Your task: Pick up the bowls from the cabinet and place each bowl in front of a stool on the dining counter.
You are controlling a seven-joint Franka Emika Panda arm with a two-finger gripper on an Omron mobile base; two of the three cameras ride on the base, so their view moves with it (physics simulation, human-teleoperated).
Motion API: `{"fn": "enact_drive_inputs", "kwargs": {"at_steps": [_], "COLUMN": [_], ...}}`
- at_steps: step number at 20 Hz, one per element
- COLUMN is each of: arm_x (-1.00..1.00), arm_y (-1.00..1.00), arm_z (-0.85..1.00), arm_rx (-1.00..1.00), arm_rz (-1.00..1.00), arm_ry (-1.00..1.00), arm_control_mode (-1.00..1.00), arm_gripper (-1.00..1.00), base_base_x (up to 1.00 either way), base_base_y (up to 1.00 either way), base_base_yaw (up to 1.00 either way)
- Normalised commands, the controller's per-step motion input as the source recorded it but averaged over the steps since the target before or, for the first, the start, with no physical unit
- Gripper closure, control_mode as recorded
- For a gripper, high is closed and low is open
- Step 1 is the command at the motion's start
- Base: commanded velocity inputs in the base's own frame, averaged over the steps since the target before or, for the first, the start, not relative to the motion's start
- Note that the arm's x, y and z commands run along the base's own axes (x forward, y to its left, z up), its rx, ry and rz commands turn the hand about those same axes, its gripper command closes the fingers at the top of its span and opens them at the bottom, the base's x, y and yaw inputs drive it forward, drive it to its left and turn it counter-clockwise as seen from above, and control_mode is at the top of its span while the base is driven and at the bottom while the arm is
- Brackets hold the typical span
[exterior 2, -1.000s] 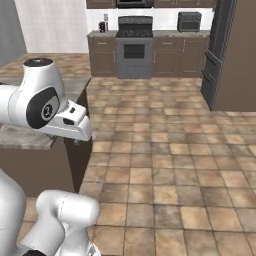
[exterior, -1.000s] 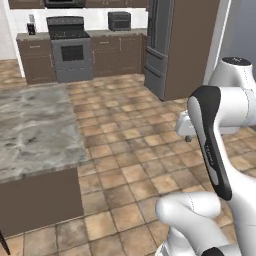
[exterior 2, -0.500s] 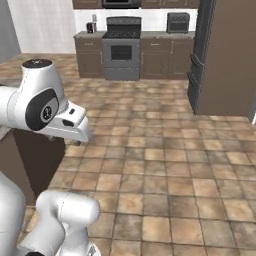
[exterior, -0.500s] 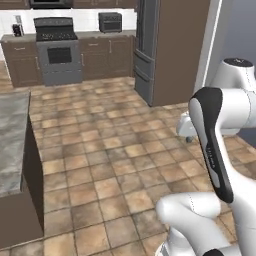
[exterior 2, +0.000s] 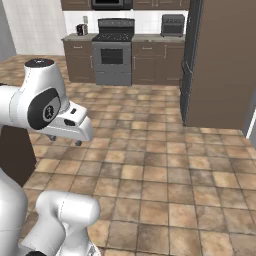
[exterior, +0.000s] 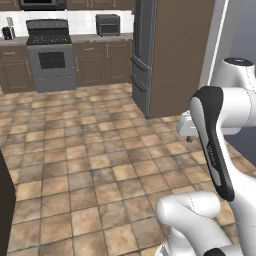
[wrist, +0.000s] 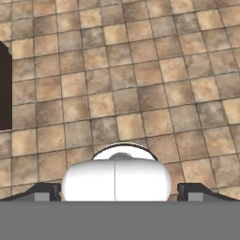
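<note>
Zero bowls in sight or placed, whole task left by the look of it. End effector (wrist: 120,193) spread, carrying nothing, over tiled floor (exterior: 100,165); stove (exterior: 50,55) at 11 o'clock, fridge (exterior: 142,50) at 1.

One stove (exterior: 48,50), one toaster oven (exterior: 108,24), one tall refrigerator (exterior: 141,52), one coffee machine (exterior: 8,32).
</note>
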Motion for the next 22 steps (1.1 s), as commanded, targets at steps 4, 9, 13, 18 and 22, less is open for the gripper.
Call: {"fn": "enact_drive_inputs", "kwargs": {"at_steps": [4,9,13,18,22], "arm_x": [0.0,0.0,0.0,0.0,0.0], "arm_y": [0.0,0.0,0.0,0.0,0.0], "arm_z": [0.0,0.0,0.0,0.0,0.0], "arm_rx": [0.0,0.0,0.0,0.0,0.0], "arm_rz": [0.0,0.0,0.0,0.0,0.0], "arm_ry": [0.0,0.0,0.0,0.0,0.0], "arm_control_mode": [1.0,1.0,1.0,1.0,1.0], "arm_gripper": [-1.0,-1.0,-1.0,-1.0,-1.0], "base_base_x": [1.0,1.0,1.0,1.0,1.0], "base_base_y": [-0.23,-0.01,0.0,0.0,0.05], "base_base_yaw": [0.09,0.01,-0.05,-0.07,-0.06]}}
